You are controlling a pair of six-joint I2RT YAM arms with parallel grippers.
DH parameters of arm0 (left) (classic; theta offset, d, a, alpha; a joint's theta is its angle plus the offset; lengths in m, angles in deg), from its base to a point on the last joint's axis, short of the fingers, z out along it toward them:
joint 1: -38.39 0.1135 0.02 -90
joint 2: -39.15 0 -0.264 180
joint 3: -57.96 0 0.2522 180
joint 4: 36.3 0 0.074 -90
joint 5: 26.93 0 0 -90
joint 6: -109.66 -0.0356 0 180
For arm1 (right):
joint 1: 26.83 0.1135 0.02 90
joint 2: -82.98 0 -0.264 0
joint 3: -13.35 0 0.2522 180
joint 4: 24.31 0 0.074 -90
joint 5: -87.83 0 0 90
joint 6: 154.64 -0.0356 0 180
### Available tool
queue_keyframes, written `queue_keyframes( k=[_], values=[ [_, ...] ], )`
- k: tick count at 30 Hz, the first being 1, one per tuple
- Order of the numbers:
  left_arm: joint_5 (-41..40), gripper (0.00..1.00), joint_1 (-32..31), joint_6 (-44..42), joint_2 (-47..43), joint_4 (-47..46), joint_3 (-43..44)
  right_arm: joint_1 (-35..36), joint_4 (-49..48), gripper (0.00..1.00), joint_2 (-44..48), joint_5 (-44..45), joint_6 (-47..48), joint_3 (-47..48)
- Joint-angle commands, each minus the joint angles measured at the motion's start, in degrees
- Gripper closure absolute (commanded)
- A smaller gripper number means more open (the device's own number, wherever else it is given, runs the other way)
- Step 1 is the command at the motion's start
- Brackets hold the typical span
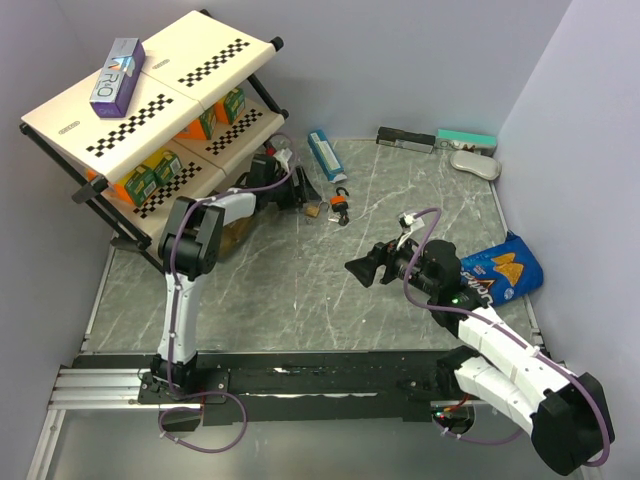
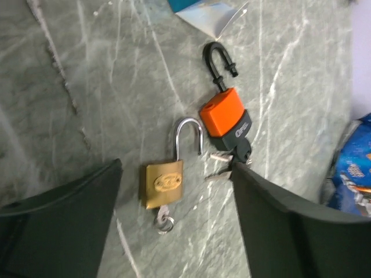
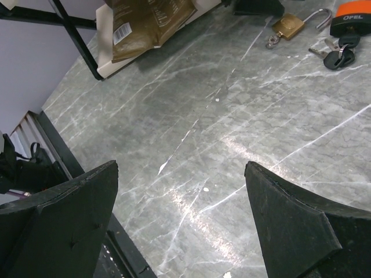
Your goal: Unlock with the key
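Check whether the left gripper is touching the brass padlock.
Apart. In the left wrist view, bare table shows between the brass padlock and each finger of the open left gripper.

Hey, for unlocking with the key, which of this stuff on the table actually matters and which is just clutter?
For the job:
key
orange padlock
brass padlock

Just lying about:
blue chip bag
shelf rack
purple box
brown pouch
blue-and-white box
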Motion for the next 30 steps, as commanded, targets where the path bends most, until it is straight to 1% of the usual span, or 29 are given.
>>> queue_keyframes(
  k=[1, 3, 4, 7, 10, 11, 13, 14, 15, 16, 17, 19, 20, 21, 22, 23, 24, 25, 26, 30],
  values=[
    [-7.36, 0.14, 0.42, -5.35, -4.38, 1.07, -3.38, -0.49, -1.09, 0.05, 1.38, 1.05, 0.27, -0.23],
    [-8.32, 0.11, -0.11, -6.15, -7.19, -0.51, -5.58, -0.4, -0.91, 0.05, 1.29, 1.66, 0.09, -0.23],
    [-10.15, 0.07, -0.29, -7.19, -8.16, -1.04, -6.37, -0.58, -0.74, 0.05, 1.12, 2.1, 0.0, -0.23],
    [-14.37, 0.01, -2.04, -9.83, -12.9, -3.24, -9.98, -1.36, -1.09, 0.05, 0.5, 2.64, -0.61, -0.67],
    [-17.72, 0.01, -4.33, -12.65, -18.7, -5.7, -14.1, -3.03, -2.14, 0.05, -0.03, 2.11, -2.01, -1.46],
    [-17.9, 0.0, -5.37, -13.0, -20.46, -7.01, -16.81, -3.47, -2.06, 0.05, -0.03, 2.11, -2.45, -1.46],
    [-17.73, 0.01, -5.91, -12.92, -26.34, -10.69, -19.81, -4.27, -1.62, 0.04, 0.14, 2.2, -3.16, -1.64],
    [-17.82, 0.01, -6.09, -12.66, -28.37, -12.02, -23.22, -4.88, -1.27, 0.04, 0.41, 2.37, -3.25, -1.64],
    [-17.91, 0.01, -6.09, -11.61, -32.82, -13.08, -24.91, -5.32, -0.66, 0.04, 0.85, 2.55, -3.34, -1.55],
    [-17.82, 0.01, -6.09, -11.43, -35.13, -15.18, -26.49, -5.58, 0.57, 0.04, 1.9, 2.9, -3.16, -1.55],
    [-18.17, 0.01, -6.09, -11.6, -40.29, -16.33, -30.42, -5.85, 1.45, 0.04, 2.6, 3.68, -2.99, -1.38],
    [-19.22, 0.01, -6.18, -10.55, -45.85, -19.49, -35.27, -5.94, 3.12, 0.04, 4.88, 4.91, -2.11, -1.11],
    [-20.79, 0.01, -6.18, -10.28, -48.66, -21.24, -39.47, -6.11, 5.39, 0.04, 5.59, 6.23, -1.67, -0.59],
    [-21.33, 0.01, -6.18, -10.02, -53.91, -21.44, -41.17, -5.94, 6.37, 0.04, 7.16, 6.85, -1.23, -0.24],
    [-21.86, 0.01, -6.18, -9.84, -56.49, -21.09, -42.49, -6.03, 7.6, 0.04, 8.05, 7.46, -0.36, 0.03],
    [-22.3, 0.01, -6.18, -9.84, -58.95, -18.74, -44.16, -6.03, 9.61, 0.04, 8.93, 8.25, 0.17, 0.64],
    [-23.61, 0.01, -6.18, -9.41, -63.15, -16.71, -44.52, -6.03, 10.68, 0.04, 10.59, 9.39, 0.53, 0.82],
    [-24.14, 0.01, -6.18, -9.4, -65.19, -14.08, -44.52, -6.11, 11.56, 0.04, 11.39, 10.19, 1.4, 1.08],
    [-24.84, 0.01, -6.18, -9.4, -68.78, -10.05, -44.44, -6.03, 12.35, 0.04, 12.27, 10.8, 1.84, 1.61],
    [-26.43, 0.01, -6.18, -10.54, -77.5, -2.39, -45.23, -6.11, 16.74, 0.04, 17.09, 13.53, 3.6, 2.49]
  ],
)
